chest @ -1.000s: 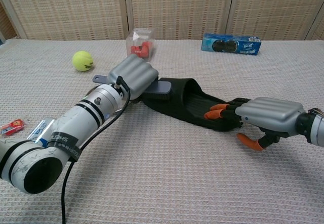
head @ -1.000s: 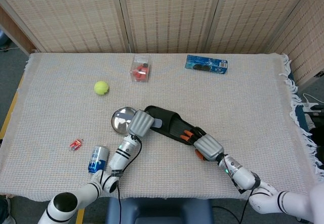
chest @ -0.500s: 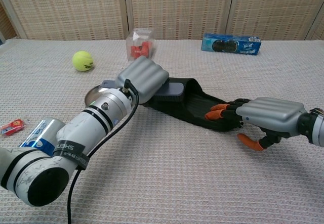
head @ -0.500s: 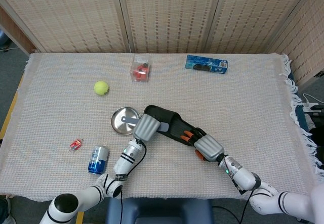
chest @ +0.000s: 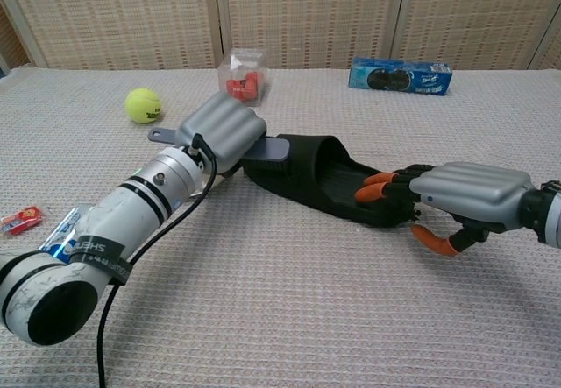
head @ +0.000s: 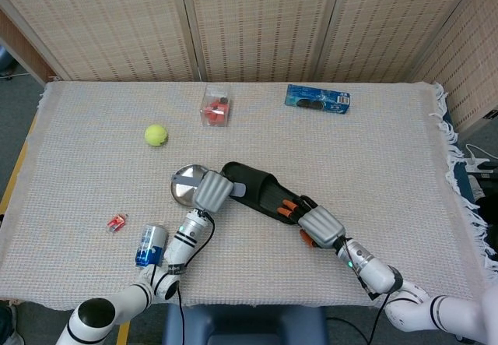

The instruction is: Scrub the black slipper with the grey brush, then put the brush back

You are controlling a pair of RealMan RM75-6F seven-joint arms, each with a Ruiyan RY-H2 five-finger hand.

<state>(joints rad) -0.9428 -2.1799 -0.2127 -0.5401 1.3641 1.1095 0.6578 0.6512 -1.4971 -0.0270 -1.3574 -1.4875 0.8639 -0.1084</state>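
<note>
The left hand (chest: 221, 130) grips a grey brush (chest: 266, 149), its head touching the toe end of a long black slipper (chest: 326, 178). The right hand (chest: 456, 197) holds the slipper's heel end, orange-tipped fingers (chest: 375, 186) resting on it.

Woven-cloth table (head: 389, 150), slipper (head: 261, 191), tennis ball (head: 156, 135), can (head: 150, 244), biscuit packet (head: 317, 99)

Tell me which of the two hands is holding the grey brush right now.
The left hand: it grips the grey brush at the black slipper's end. The right hand only steadies the slipper's other end.
</note>
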